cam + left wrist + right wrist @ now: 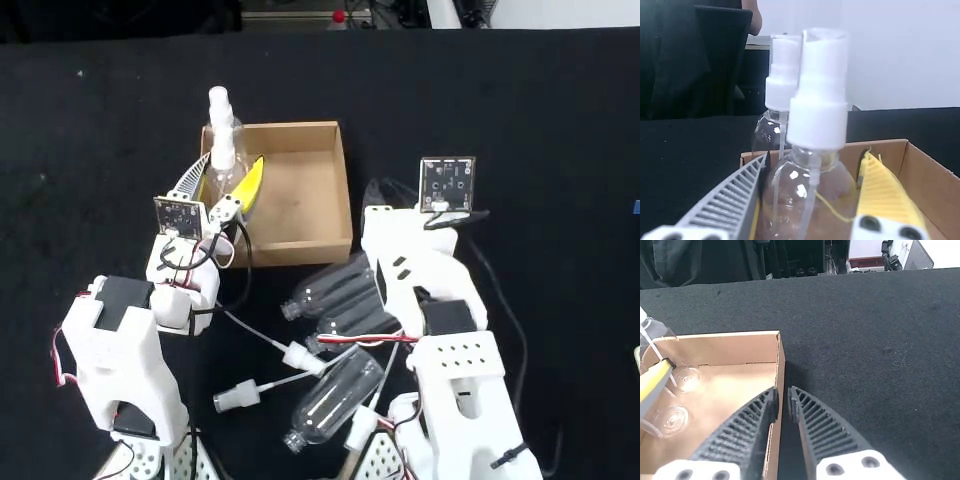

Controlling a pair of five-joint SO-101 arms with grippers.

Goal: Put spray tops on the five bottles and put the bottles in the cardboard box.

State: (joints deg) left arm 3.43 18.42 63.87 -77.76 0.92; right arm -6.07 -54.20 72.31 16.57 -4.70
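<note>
Two clear bottles with white spray tops stand in the left far corner of the cardboard box [300,215]. My left gripper [232,160] is shut on the nearer bottle [222,170], its grey and yellow fingers on either side [815,157]. The other capped bottle [782,95] stands just behind it. Three uncapped bottles [335,285] [352,325] [335,395] lie on the table in front of the box, between the arms. Loose spray tops [300,356] [237,399] lie beside them. My right gripper [783,389] is shut and empty, hovering just to the right of the box.
The black table [520,120] stretches to the right of and behind the box. The right arm's body [420,270] stands just right of the lying bottles. A third spray top [360,430] lies near the arm bases at the front.
</note>
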